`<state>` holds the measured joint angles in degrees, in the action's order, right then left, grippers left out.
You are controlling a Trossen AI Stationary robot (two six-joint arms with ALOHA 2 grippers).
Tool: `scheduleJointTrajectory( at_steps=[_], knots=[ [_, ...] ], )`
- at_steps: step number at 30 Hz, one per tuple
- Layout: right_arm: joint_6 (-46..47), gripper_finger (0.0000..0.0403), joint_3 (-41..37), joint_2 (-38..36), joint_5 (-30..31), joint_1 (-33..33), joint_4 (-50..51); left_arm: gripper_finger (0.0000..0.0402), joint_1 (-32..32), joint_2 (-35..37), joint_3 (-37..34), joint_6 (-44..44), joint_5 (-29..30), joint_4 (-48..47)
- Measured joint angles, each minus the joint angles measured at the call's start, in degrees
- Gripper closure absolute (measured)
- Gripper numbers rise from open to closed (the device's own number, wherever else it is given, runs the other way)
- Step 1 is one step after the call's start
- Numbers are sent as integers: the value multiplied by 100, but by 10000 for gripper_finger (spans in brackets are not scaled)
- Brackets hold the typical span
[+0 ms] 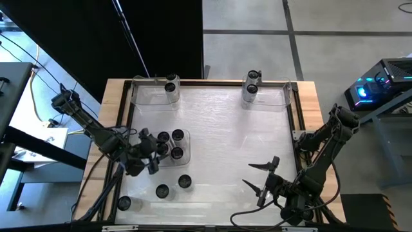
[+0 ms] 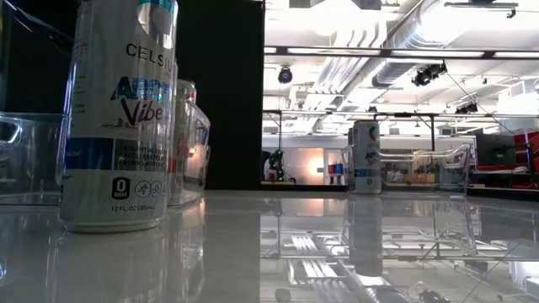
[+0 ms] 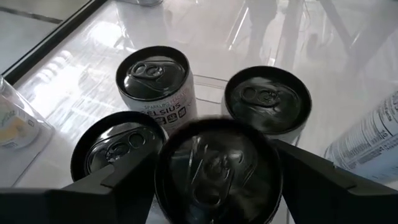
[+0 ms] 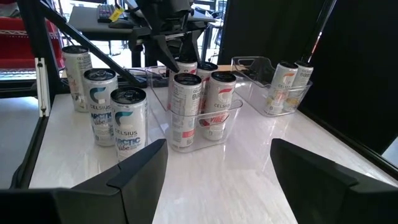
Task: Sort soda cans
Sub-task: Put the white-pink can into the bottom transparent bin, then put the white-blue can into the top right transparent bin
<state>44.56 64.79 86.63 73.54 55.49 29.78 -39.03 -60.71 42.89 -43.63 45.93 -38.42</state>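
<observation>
Table (image 1: 219, 129) carries clear trays (image 1: 148, 93) along the far edge, a can or two in each. Nearer me, a small tray (image 1: 172, 147) packed with soda cans (image 1: 177, 135): dark round tops, black rims, white-and-grey Celsius sides. My left gripper (image 1: 156, 149) is open just above the cans there. Three cans stand loose near the front. My right gripper (image 1: 261, 177) hovers spread, apart from everything.
</observation>
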Motion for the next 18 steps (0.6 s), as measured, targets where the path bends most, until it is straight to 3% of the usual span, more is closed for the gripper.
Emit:
scheduleJointTrajectory(
  at_steps=[12, 18],
  knots=[
    [0, 121, -1, 0, 0, 1, -2, 110, 14, 7, 23, 344, -26, 216],
    [36, 121, -2, 0, 49, -79, -3, 110, 14, 143, 568, 1023, -37, 202]
  ],
)
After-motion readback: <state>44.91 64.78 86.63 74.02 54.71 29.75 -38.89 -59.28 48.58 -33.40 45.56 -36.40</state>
